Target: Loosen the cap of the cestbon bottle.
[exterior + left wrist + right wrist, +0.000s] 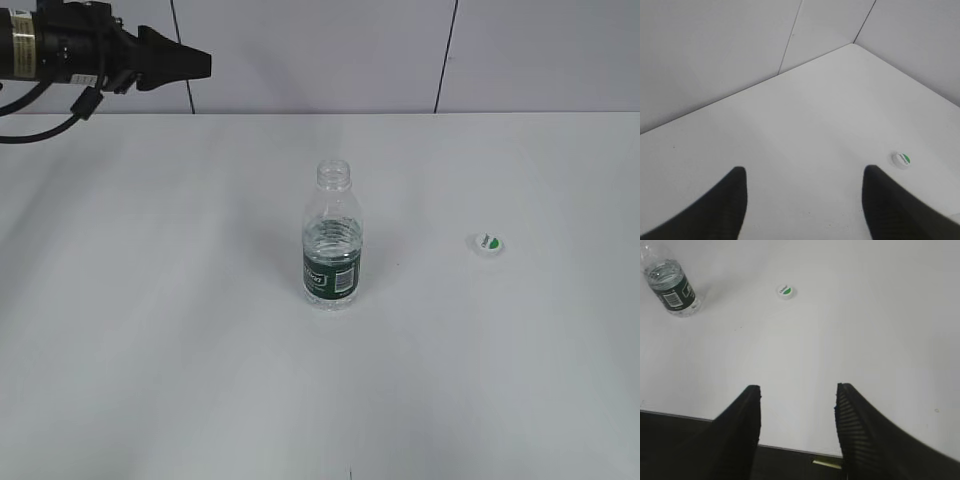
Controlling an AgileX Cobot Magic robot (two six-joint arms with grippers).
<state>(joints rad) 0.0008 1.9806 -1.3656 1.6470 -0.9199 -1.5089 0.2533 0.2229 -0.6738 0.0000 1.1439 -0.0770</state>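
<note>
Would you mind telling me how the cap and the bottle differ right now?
The cestbon bottle stands upright with its neck open; the cap lies flat on the table, apart to the bottle's right. The bottle is clear with a dark green label, the cap white with a green mark and far smaller. Neither is held.

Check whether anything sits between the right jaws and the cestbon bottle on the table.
Nothing visible does. In the right wrist view the right gripper stands open over bare table, with the cestbon bottle far off to the upper left. The cap lies apart, beside that line, not on it.
</note>
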